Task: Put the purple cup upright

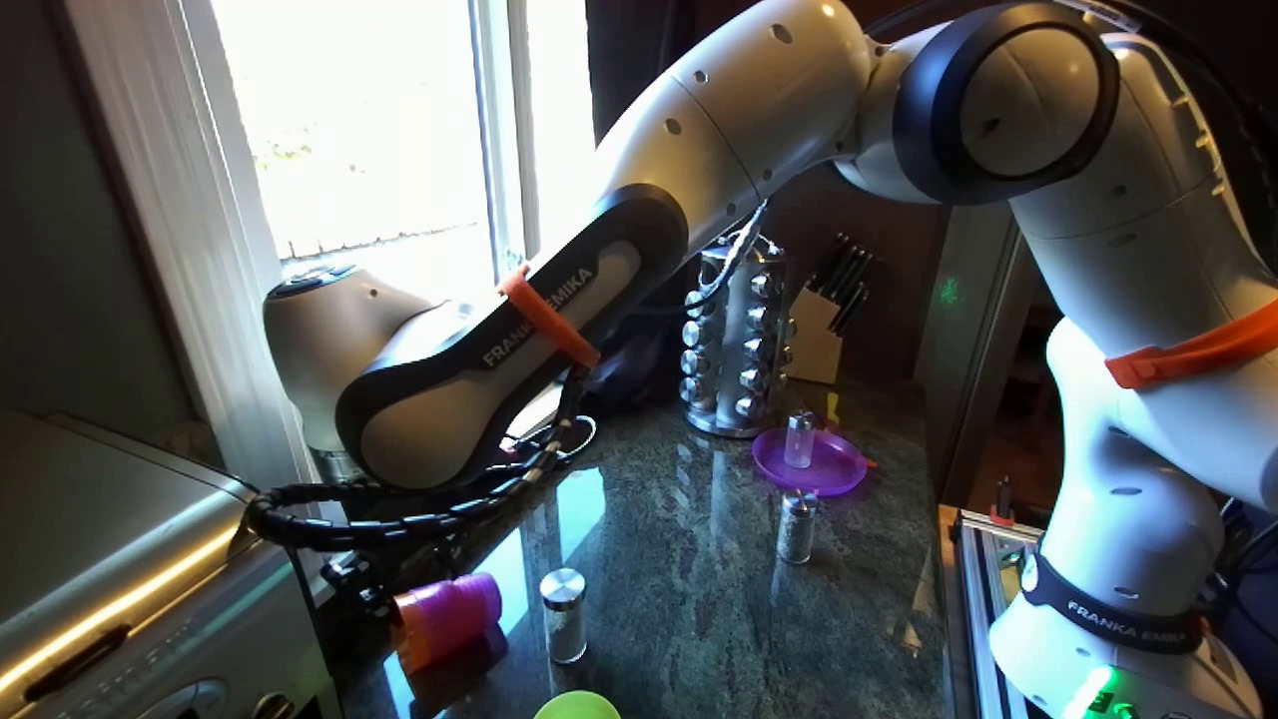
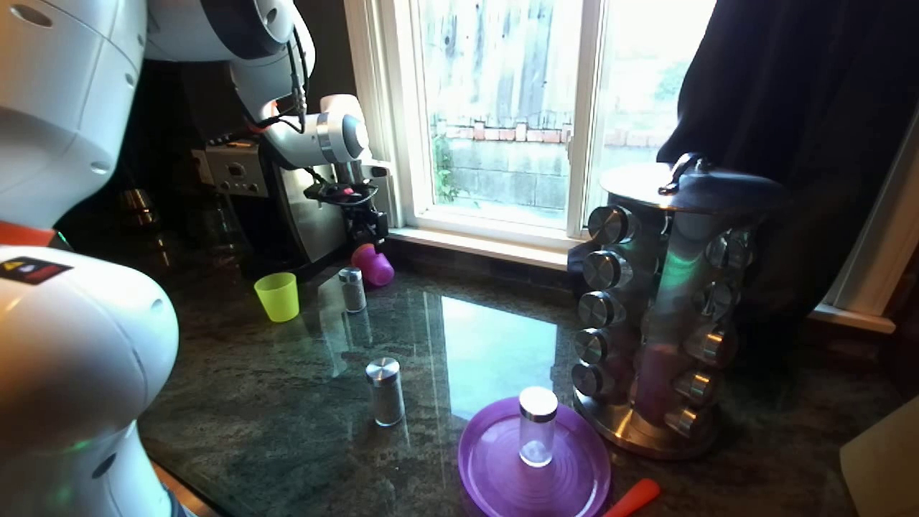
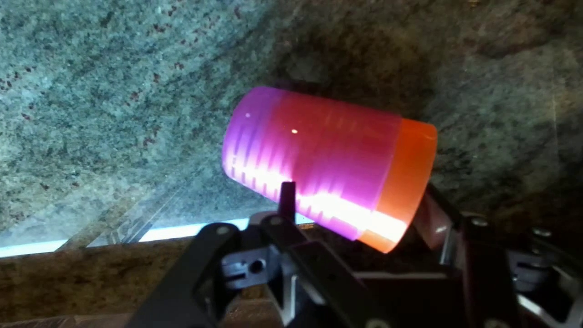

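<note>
Sideways, the purple cup (image 3: 328,146) lies just below the tool (image 3: 359,193).

Kitchen: spice rack (image 2: 660,309), knife block (image 1: 815,342)

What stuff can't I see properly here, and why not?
Inside of the orange piece in the purple cup: wrist view, its own side hides it.
Whether the jaws, which stand apart, touch that cup: wrist view, looking down, it hides the height gap.
What the orange stick is: in an exterior view, the bottom edge cuts it off.
Blades of the knives: in an exterior view, hidden in the block.
</note>
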{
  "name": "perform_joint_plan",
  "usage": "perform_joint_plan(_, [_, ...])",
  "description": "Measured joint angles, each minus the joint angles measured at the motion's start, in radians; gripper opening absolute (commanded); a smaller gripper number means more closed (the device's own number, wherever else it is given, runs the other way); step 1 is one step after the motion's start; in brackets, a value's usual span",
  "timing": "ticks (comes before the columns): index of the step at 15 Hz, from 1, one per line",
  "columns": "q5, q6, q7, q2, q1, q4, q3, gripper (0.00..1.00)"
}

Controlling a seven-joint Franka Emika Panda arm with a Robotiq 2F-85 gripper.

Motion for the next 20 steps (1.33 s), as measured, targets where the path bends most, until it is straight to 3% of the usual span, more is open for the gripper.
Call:
perform_joint_plan(6, [-0.005, 0.0, 0.0, -0.01, 0.0, 0.015, -0.01, 0.0])
perform_joint_plan(12, [0.0, 0.0, 0.0, -0.012, -0.011, 0.013, -0.018, 0.0])
perform_joint_plan(13, [0.003, 0.0, 0.0, -0.012, -0.013, 0.012, -0.018, 0.03])
perform_joint_plan(14, [0.004, 0.0, 0.0, -0.012, -0.015, 0.012, -0.018, 0.28])
perform_joint_plan(16, [0.007, -0.003, 0.007, -0.014, -0.014, 0.013, -0.018, 0.3])
perform_joint_plan(20, [0.007, -0.078, -0.022, -0.044, 0.003, 0.023, -0.001, 0.62])
